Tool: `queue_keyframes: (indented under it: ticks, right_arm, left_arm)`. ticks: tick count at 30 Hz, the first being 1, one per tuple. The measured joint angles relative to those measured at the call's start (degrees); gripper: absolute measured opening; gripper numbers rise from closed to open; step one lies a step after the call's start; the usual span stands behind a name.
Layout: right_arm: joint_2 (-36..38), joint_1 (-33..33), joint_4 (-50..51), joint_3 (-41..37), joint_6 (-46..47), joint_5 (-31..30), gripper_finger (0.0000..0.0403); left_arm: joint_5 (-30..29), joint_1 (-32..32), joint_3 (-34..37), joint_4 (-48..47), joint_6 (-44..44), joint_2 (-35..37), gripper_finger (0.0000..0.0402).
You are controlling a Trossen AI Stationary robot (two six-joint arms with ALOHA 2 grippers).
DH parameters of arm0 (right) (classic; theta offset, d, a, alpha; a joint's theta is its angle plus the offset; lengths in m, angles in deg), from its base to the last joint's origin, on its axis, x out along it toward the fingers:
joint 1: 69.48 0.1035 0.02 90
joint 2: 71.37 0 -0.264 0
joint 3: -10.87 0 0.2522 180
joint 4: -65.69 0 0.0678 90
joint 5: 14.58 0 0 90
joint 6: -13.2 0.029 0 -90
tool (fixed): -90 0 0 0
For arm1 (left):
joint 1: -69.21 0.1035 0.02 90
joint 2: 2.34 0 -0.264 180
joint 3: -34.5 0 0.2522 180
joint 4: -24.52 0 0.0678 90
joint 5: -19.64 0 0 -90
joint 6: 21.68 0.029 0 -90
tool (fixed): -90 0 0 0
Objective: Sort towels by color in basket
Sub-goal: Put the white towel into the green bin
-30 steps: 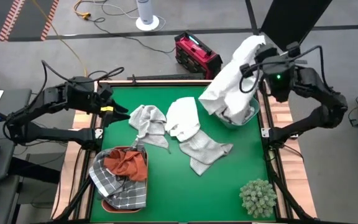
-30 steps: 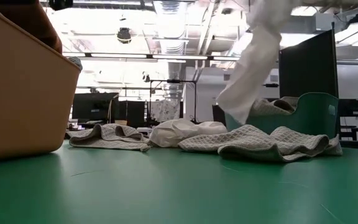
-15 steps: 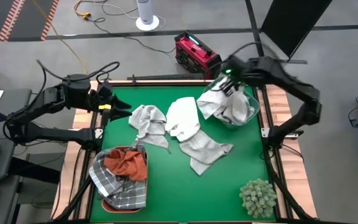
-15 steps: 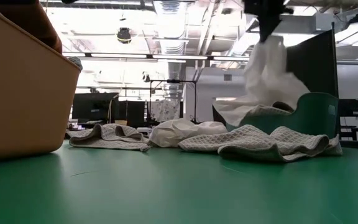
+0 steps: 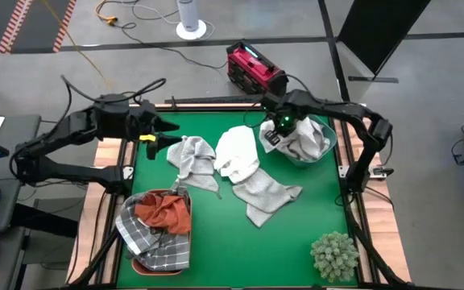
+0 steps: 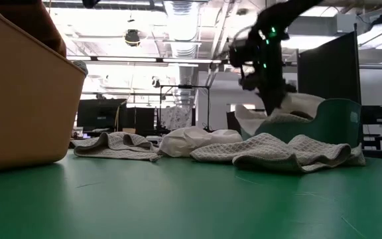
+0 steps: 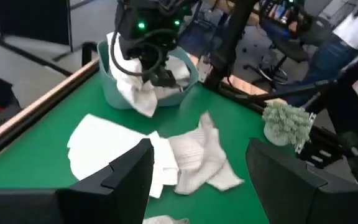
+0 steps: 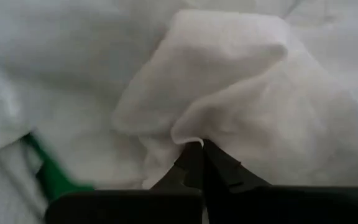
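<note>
On my overhead feed I see the green table mat (image 5: 216, 234) framed by a wooden border. A spiky pale-green plant ball (image 5: 334, 254) sits at the mat's near right corner, well apart from everything else. Beyond the far edge, on the grey floor, a red and black box (image 5: 255, 71) lies with cables trailing from it, and a white cylindrical stand (image 5: 189, 18) sits farther back beside an orange cable (image 5: 107, 11). A dark panel (image 5: 379, 32) stands at the far right. Through my left wrist camera, a person in jeans (image 7: 344, 50) sits past the table.
</note>
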Motion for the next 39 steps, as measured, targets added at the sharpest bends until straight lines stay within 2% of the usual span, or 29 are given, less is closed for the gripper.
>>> queue_keyframes:
  ticks: [5, 9, 13, 18, 24, 27, 33, 36, 39]
  right_arm:
    - [-1.47, -2.95, -10.49, -7.02, -3.23, 2.71, 0.0022]
    - [-5.24, -4.73, -15.31, -8.88, -6.47, 2.99, 0.004]
    - [-8.03, -5.51, -16.05, -8.63, -10.19, 3.71, 0.0079]
    - [-7.26, -6.94, -15.8, -7.76, -11.31, 6.47, 0.015]
    - [-3.84, -8.49, -10.64, -3.85, -11.03, 8.79, 0.0235]
    - [-1.75, -8.78, -5.89, -0.84, -11.03, 8.63, 0.026]
    - [2.49, -9.71, 1.4, 5.29, -12.16, 7.34, 0.027]
    - [3.12, -10.47, 5.91, 8.59, -12.94, 7.18, 0.027]
    - [4.65, -9.61, 5.53, 11.44, -14.48, 7.03, 0.027]
  left_arm:
    - [-1.1, 3.45, 0.0, 0.12, -0.29, -1.85, 0.0242]
    - [-1.29, 5.58, 0.0, 4.82, 3.57, -3.89, 0.0242]
    - [-1.42, 5.61, 0.0, 8.91, 7.18, -6.32, 0.0242]
    - [-0.93, 5.62, 0.0, 10.53, 8.8, -10.07, 0.0242]
    - [7.76, 6.19, 1.63, 15.83, 8.54, -13.31, 0.0242]
    - [9.23, 8.85, 2.94, 17.16, 8.44, -13.03, 0.0242]
    - [18.37, 16.55, 5.2, 14.92, 4.86, -12.98, 0.0242]
    - [18.65, 18.1, 5.2, 11.35, 4.75, -12.9, 0.0242]
    - [17.38, 19.73, 5.2, 5.57, 4.73, -13.74, 0.0242]
